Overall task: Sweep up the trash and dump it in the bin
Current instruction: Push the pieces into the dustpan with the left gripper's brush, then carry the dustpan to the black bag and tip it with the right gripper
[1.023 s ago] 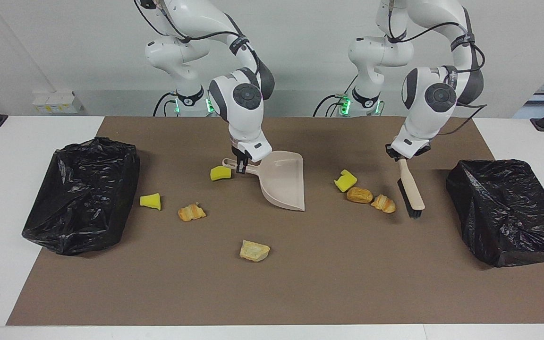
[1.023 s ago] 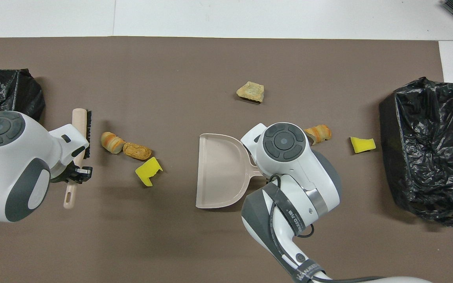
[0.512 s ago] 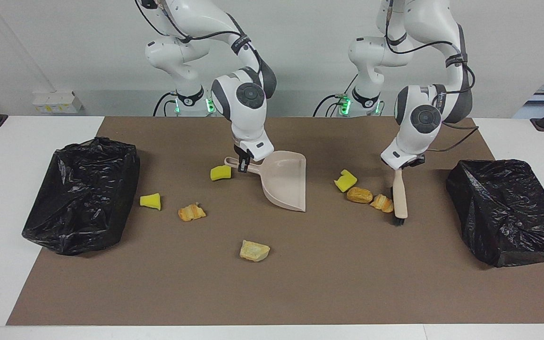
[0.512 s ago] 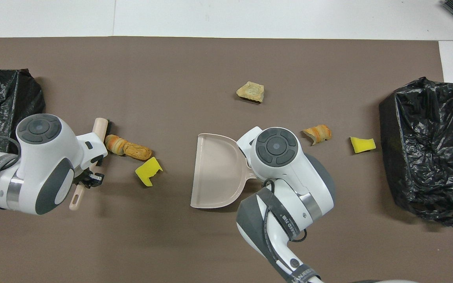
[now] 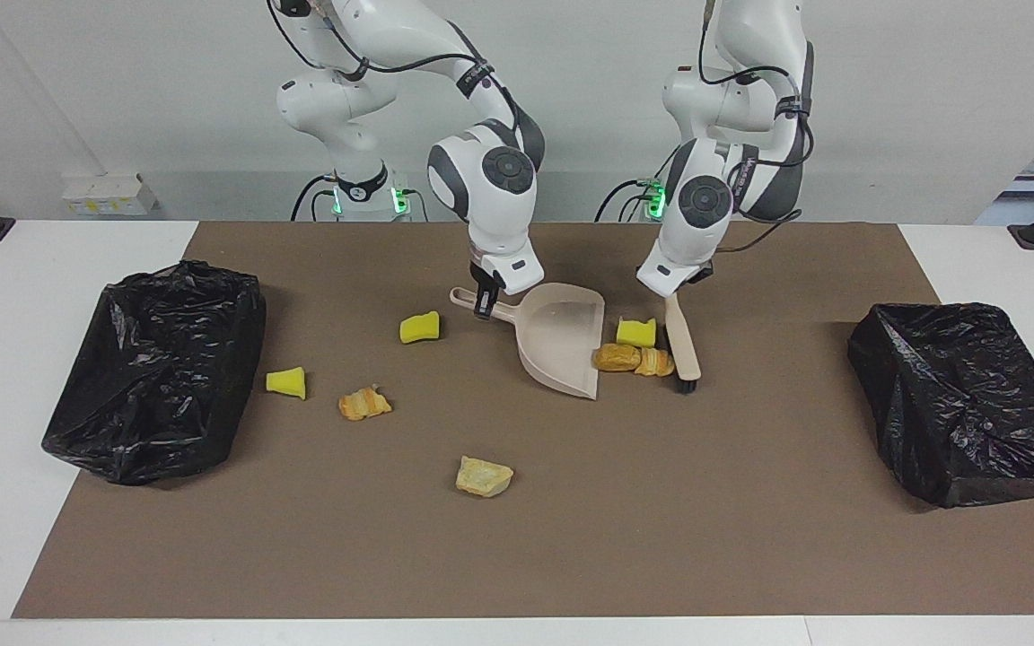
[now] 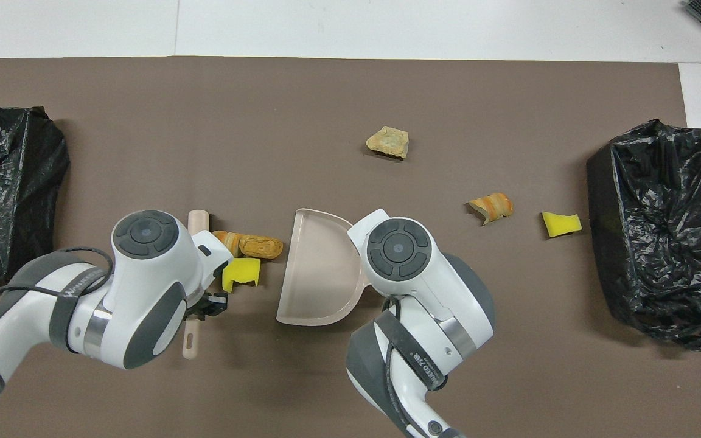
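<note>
Beside left hand [image 5: 671, 289], trash [image 5: 635, 352]

On your surface [image 5: 104, 556] a mat [image 5: 571, 538] covers the middle, with one bin [image 5: 158, 368] at the right arm's end and another bin [image 5: 957, 395] at the left arm's end. Mid-mat, the dustpan [image 5: 562, 345] lies beside three trash pieces [image 5: 634, 350], which sit between its mouth and the brush [image 5: 683, 345]. Four more pieces [image 5: 364, 402] lie scattered between the dustpan and the right arm's bin, one [image 5: 484, 475] toward the mat's edge farthest from the robots.
</note>
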{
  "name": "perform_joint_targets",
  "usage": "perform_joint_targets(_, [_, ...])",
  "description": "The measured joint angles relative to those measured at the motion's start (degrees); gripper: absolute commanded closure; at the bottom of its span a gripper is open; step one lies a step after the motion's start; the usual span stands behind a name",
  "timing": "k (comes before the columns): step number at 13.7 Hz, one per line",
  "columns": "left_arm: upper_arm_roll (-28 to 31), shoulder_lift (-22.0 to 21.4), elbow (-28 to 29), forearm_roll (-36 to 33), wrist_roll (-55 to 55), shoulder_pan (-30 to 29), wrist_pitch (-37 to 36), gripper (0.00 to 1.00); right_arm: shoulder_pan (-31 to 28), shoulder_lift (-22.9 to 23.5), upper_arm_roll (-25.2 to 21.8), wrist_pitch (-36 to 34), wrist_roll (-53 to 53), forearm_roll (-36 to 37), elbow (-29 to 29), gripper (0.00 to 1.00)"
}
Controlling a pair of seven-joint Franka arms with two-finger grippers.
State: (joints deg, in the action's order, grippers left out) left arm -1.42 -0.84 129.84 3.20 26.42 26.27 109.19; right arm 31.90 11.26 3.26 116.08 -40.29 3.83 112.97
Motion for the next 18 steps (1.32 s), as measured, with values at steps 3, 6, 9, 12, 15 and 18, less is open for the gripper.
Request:
perform_joint_targets(3, [-0.1, -0.26, -0.01, 6.76, 2.26, 4.54, 1.08, 1.0, 0.1, 0.22, -0.04, 0.13, 0.27, 0.0, 0.06, 1.0])
perform_joint_targets(6, [-0.48, -0.37, -0.12, 10.42, 2.56, 8.64, 3.68, 1.0, 0.07, 0.28, -0.06, 0.2, 0.27, 0.0, 0.1, 1.0])
perform_joint_targets(9, [-2.14, -0.46, -1.91, 11.42, 2.73, 10.06, 4.32, 1.0, -0.14, 0.32, -0.12, 0.21, 0.27, 0.0, 0.1, 1.0])
perform_joint_targets(12, [-2.23, -2.46, -3.72, 11.44, 2.82, 10.18, 0.86, 1.0, -2.92, 0.3, -0.22, 0.21, -2.19, 0.07, 0.01, 1.0])
perform_joint_targets(15, [-1.73, -8.09, -4.09, 11.45, 5.26, 10.14, -8.82, 1.0, -5.74, -0.07, -0.28, 0.02, -5.82, 0.12, -0.04, 1.0])
perform_joint_targets(18, [-2.31, -12.27, -3.02, 11.46, 13.6, 10.28, -12.23, 1.0, -8.77, -0.93, -0.3, -0.1, -11.23, 0.14, -0.25, 1.0])
